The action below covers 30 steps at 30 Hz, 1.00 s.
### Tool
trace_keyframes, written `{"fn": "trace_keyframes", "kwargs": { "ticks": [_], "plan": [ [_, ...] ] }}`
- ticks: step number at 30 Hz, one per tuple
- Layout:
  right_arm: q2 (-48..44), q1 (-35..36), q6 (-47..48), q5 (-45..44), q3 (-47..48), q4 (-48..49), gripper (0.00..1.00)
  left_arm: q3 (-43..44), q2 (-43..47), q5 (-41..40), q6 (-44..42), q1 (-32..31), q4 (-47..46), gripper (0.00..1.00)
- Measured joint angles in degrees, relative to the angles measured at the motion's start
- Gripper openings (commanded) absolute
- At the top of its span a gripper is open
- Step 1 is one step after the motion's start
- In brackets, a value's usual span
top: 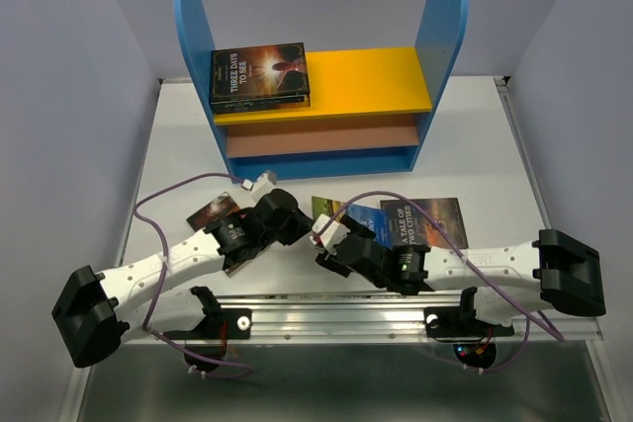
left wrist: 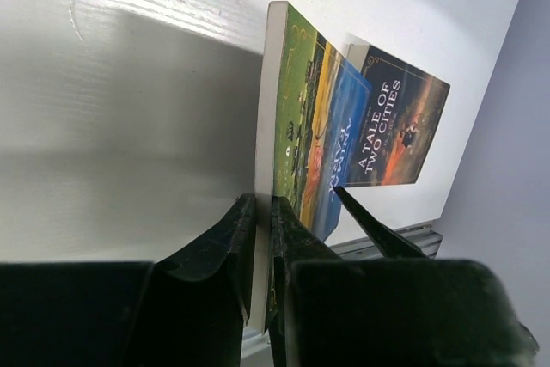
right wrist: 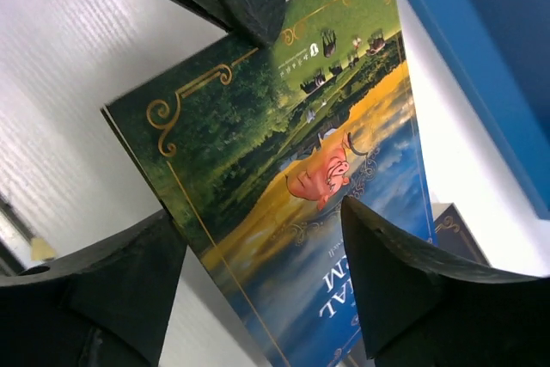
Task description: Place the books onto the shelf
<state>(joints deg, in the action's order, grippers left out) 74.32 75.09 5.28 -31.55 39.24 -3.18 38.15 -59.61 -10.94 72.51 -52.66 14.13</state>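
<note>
- Left end effector (left wrist: 262, 212) is clamped on one edge of the green book (left wrist: 301, 118). It holds the book up on edge over the tabletop (top: 178, 145), just in front of the shelf (top: 193, 27), probably so the other arm gets a clear face to take.
- Right end effector (right wrist: 258, 217) has its fingers apart, straddling that book's lower corner with nothing pinched yet. It looks like a handover.
- It's a thin paperback: green landscape with gold scrollwork, a yellow band, blue below.
- A stack of dark books (top: 259, 76) lies flat on the shelf's orange-yellow top board, at the left end.
- "A Tale of Two Cities" (left wrist: 400, 126) lies flat in front of the shelf.
</note>
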Motion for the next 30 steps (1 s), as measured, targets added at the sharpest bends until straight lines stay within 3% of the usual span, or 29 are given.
{"fn": "trace_keyframes", "kwargs": {
  "ticks": [12,13,15,16,18,25,30],
  "plan": [
    [3.98,0.66,3.48,-2.43,-0.85,6.21,0.06,-0.22,0.52,-1.7,-0.42,-0.09,-0.79,0.0],
    [3.3,0.63,3.48,-3.15,-0.98,6.19,0.01,-0.22,0.52,-1.75,-0.59,-0.11,-0.9,0.1],
    [1.7,0.63,3.28,-3.37,-1.66,6.21,0.01,0.04,0.79,-1.51,-1.31,-0.15,-1.27,0.46],
    [0.66,0.63,3.21,-3.87,-1.95,6.01,0.01,0.48,0.98,-1.4,-2.1,-0.28,-1.29,0.75],
    [-3.1,0.63,2.45,-4.48,-2.67,5.64,0.01,1.84,2.03,-0.96,-5.29,-0.76,-1.11,0.98],
    [-19.41,0.17,-1.33,-6.97,-2.67,5.29,0.01,7.67,11.52,-0.07,-17.77,-1.38,-1.49,0.99],
    [-28.79,-1.7,-4.22,-5.88,0.76,2.25,0.01,9.68,19.19,2.91,-31.56,-1.33,-5.57,0.99]
  ]
}}
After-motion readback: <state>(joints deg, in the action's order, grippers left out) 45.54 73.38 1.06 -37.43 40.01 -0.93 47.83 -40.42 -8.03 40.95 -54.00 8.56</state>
